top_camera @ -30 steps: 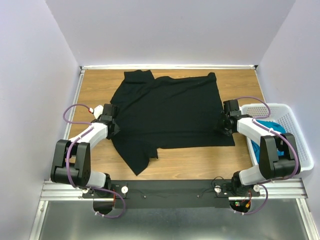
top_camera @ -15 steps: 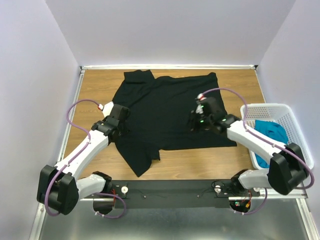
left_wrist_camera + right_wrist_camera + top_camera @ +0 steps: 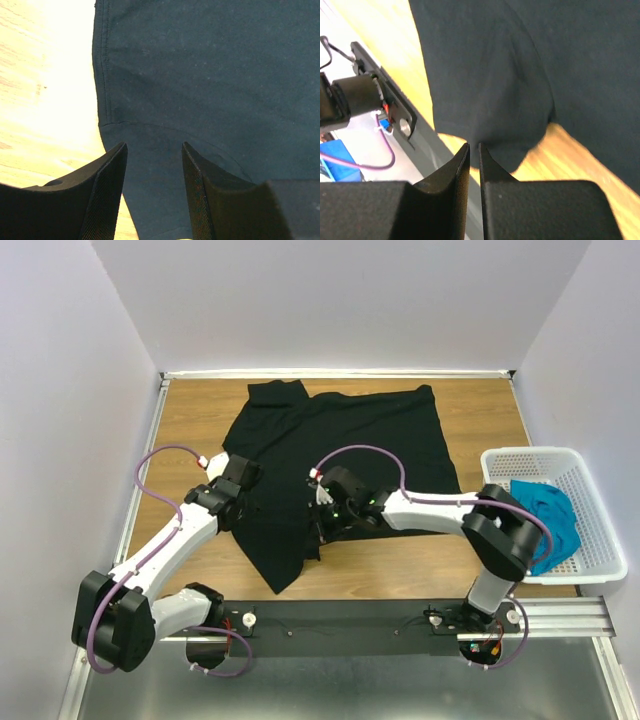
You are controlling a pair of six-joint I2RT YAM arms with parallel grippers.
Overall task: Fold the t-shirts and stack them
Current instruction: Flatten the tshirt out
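Fold preparation: the black t-shirt (image 3: 340, 450) lies spread on the table (image 3: 190, 410); the teal t-shirt (image 3: 545, 505) sits in the basket (image 3: 600, 550). Your left gripper (image 3: 152, 150) hangs half-open over the shirt's left edge. Your right gripper (image 3: 474, 146) is narrowed to a slit at the near edge, and you cannot tell whether it has cloth. Confirm cloth in both before lifting.

Two white arms (image 3: 175, 535) with black joints, looping purple cables (image 3: 150, 462), black textured gripper fingers (image 3: 107, 195)

the black t-shirt (image 3: 340, 445) is plain and solid. the teal-blue t-shirt (image 3: 548, 512) is bright and plain too. the basket (image 3: 530, 452) is white lattice. the table (image 3: 190, 410) is warm brown wood grain. the 2 arms (image 3: 172, 542) are white and black, their cables (image 3: 148, 468) purple.
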